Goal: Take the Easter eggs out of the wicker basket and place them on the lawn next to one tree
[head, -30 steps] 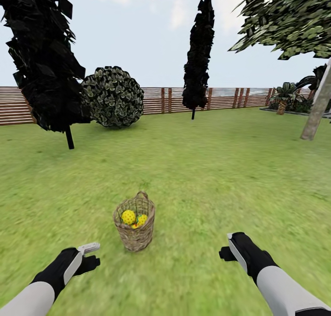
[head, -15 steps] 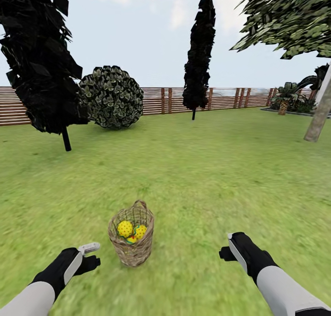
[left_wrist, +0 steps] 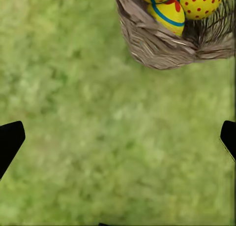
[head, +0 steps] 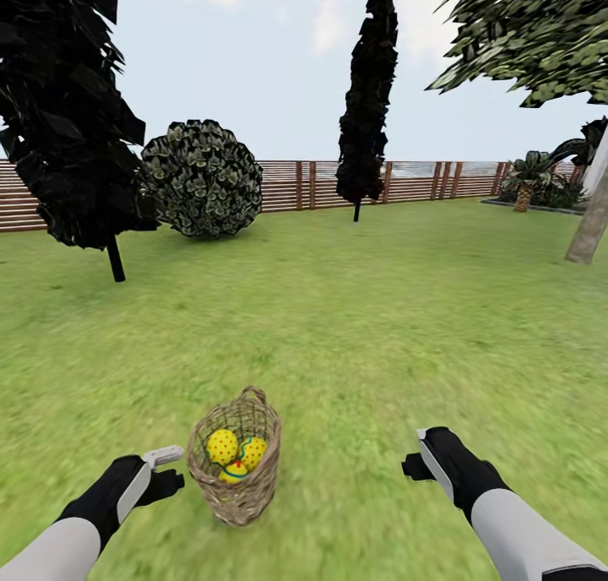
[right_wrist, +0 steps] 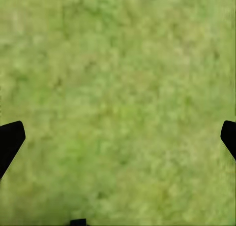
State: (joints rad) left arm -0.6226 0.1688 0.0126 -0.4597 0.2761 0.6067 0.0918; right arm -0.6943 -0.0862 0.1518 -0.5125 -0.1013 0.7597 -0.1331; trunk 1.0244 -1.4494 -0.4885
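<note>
Brown open-weave wicker basket (head: 235, 467), bucket-shaped with a small loop handle at its rim, stands on the patchy green lawn (head: 363, 328) just in front of the robot, between its two arms and nearer the left one. Inside lie the small yellow Easter eggs with red dots and blue-green zigzag stripes (head: 230, 454): three can be made out in the head view, crowded together below the rim, and the left wrist view shows them too (left_wrist: 184, 2) behind the woven wall (left_wrist: 162, 46).

So nothing of the task is done yet, as far as I can judge: all three eggs are in the basket and none lies by a tree.

The left hand (head: 160, 471) hovers just beside the basket, its fingers spread wide apart and holding nothing. The right hand (head: 422, 458) hangs over bare grass, well apart from the basket, likewise spread and empty.

The tall tree with a bare grey-brown trunk (head: 589, 218) and a broad leafy crown stands far off at the right edge, well away from the basket. What is left is everything: lifting out each egg and carrying all three to one such trunk.
</note>
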